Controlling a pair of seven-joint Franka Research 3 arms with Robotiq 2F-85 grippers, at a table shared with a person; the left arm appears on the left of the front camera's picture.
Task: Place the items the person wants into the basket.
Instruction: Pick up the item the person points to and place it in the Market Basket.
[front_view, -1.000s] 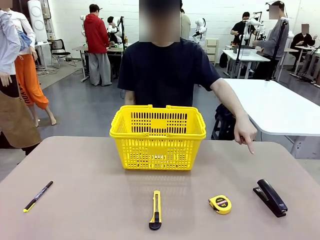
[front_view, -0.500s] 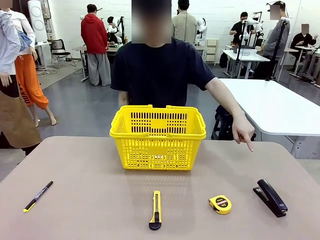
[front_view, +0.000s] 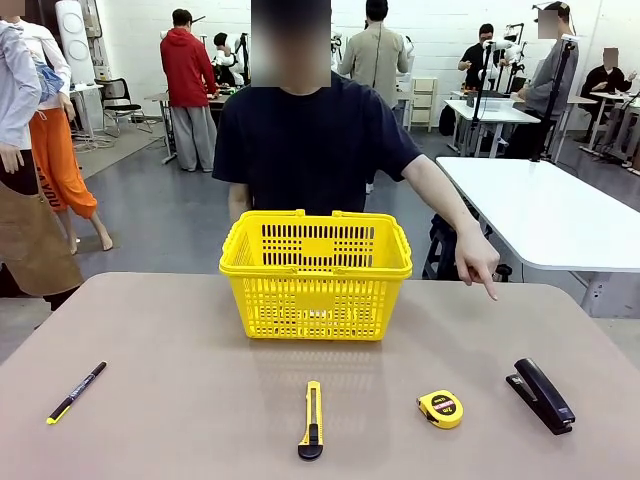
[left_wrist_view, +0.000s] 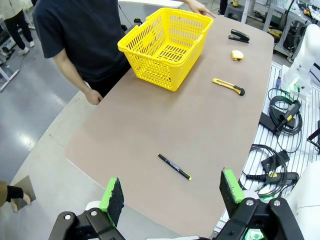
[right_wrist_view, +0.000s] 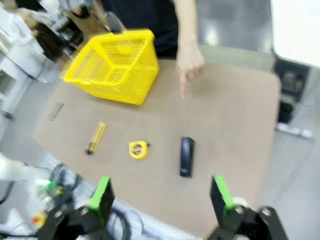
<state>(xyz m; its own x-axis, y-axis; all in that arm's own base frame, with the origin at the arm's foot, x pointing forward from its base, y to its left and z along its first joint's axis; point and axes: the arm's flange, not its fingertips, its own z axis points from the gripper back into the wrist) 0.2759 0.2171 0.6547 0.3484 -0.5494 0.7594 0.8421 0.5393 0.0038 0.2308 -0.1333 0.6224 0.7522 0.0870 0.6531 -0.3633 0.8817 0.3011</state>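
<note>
basket (front_view: 315, 275): glossy lattice plastic | table (front_view: 180, 340): smooth matt | stapler (front_view: 541, 394): glossy

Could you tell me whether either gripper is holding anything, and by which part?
Nothing is held: the left gripper and the right gripper both stand open and empty.

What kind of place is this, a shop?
Probably a robot lab, not a shop: the left gripper faces the table, cables lie beside it, and people work at white tables behind.
</note>
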